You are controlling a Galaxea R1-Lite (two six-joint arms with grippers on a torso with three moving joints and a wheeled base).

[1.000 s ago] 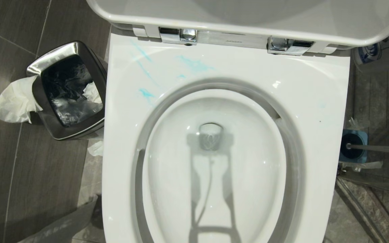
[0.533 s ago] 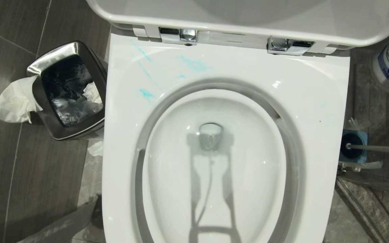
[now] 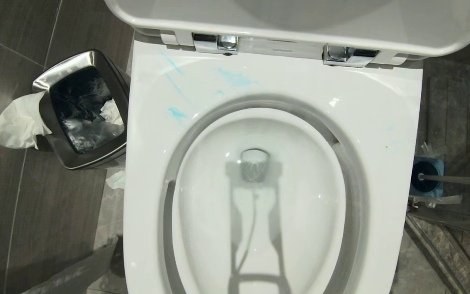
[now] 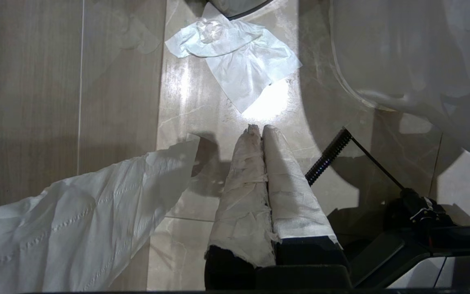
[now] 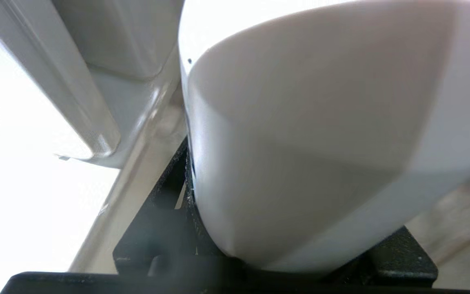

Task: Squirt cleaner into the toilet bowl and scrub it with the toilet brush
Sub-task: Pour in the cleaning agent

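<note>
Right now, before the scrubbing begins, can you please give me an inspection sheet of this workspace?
Surface: toilet bowl is open, with its lid raised.
Job's things: cleaner lies as blue streaks on the rear left rim, and none is seen in the basin. The toilet brush stands in its holder at the right.
Clutter: tissue lies beside the steel bin.
Grippers: left claw is shut and empty over the floor. The right claw grips a white bottle beside the toilet.
Cables: black cable runs near the left claw.
Surroundings: grey floor tiles.
</note>
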